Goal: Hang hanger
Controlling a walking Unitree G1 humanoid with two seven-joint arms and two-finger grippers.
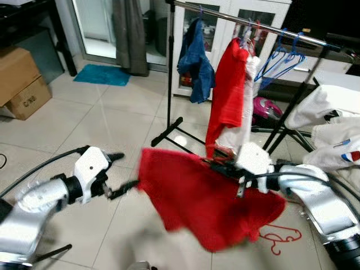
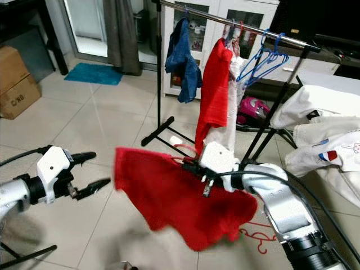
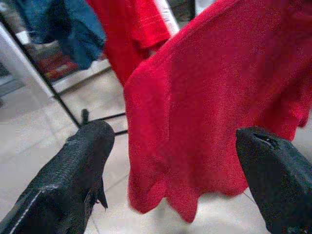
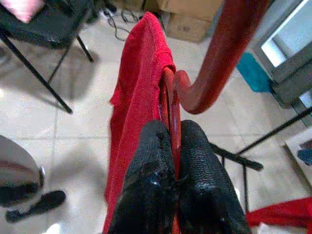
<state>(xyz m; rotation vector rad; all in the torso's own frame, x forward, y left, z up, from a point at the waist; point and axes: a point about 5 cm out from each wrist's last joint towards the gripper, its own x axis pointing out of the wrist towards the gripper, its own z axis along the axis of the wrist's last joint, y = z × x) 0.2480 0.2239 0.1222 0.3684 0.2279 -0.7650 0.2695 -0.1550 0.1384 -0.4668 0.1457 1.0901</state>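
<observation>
A red shirt [image 1: 202, 197] hangs on a red hanger [image 4: 170, 112] in mid-air in front of me, above the tiled floor. My right gripper [image 1: 216, 165] is shut on the hanger just below its curved hook [image 4: 219, 63], at the shirt's collar. My left gripper [image 1: 122, 173] stands open just beside the shirt's left edge, with nothing between its fingers [image 3: 83, 161]. In the left wrist view the shirt [image 3: 209, 97] hangs just beyond the fingers. The clothes rack's metal rail [image 1: 253, 25] runs behind, higher than the held hanger.
On the rail hang a blue garment [image 1: 196, 62], a red shirt [image 1: 228, 90] over a white one, and several blue hangers [image 1: 281, 59]. A red hanger [image 1: 275, 236] lies on the floor. White clothes [image 1: 332, 129] are heaped at right, cardboard boxes [image 1: 19, 81] at left.
</observation>
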